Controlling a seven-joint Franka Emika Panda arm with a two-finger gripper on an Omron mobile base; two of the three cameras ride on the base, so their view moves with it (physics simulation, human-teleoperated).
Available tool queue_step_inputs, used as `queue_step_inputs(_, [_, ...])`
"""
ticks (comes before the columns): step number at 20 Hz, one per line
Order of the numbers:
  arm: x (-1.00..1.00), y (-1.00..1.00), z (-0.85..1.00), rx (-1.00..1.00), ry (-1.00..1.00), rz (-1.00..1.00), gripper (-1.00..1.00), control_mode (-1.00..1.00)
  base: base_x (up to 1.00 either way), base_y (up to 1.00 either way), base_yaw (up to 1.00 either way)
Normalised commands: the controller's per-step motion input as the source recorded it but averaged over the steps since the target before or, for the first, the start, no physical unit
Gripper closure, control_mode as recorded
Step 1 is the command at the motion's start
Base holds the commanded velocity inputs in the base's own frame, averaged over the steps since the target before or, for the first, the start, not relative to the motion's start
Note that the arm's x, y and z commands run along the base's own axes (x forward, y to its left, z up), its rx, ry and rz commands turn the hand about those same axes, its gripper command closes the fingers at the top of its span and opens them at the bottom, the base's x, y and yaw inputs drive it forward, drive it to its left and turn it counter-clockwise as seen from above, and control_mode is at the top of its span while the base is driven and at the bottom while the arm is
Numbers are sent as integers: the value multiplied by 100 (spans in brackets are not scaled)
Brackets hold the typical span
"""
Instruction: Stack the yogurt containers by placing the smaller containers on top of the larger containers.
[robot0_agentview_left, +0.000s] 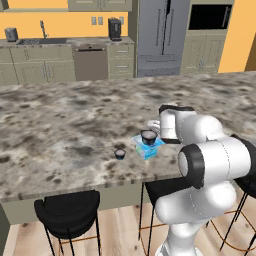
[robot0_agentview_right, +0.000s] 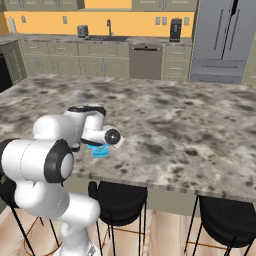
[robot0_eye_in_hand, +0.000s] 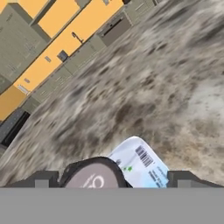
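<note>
We see one small dark cup (robot0_agentview_left: 148, 136) sitting on top of the light-blue yogurt box (robot0_agentview_left: 148, 148), which rests on the marbled surface (robot0_agentview_left: 75, 125) close to its near edge. In the hand view this cup (robot0_eye_in_hand: 95, 173) shows its dark rim and pale lid at the bottom of the picture, with the box (robot0_eye_in_hand: 141, 162) and its barcode label sticking out from beneath it to the right. The second small dark cup (robot0_agentview_left: 120, 154) stands alone on the surface, near the box on its left and apart from it.

Our pincer (robot0_eye_in_hand: 114, 180) hangs just behind the stacked cup, its two dark fingertips (robot0_eye_in_hand: 43, 179) spread wide on either side of the cup and not touching it. From the right base view, the white arm covers the stacked cup and the top of the box (robot0_agentview_right: 100, 151), leaving the box's blue front in sight.

Below the near edge of the surface stand black bar stools (robot0_agentview_left: 67, 212). Across the room run beige cabinets (robot0_agentview_left: 37, 65) under an orange wall, with a grey refrigerator (robot0_agentview_left: 160, 35) beside them.
</note>
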Motion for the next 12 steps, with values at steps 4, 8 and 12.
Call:
queue_step_inputs(4, [-10,0,51,-4,11,0,-100,-100,0,0,0])
queue_step_inputs(8, [-9,-2,57,-4,16,1,-100,-100,0,0,0])
queue_step_inputs(12, [-8,-8,63,-1,17,0,-100,-100,0,0,0])
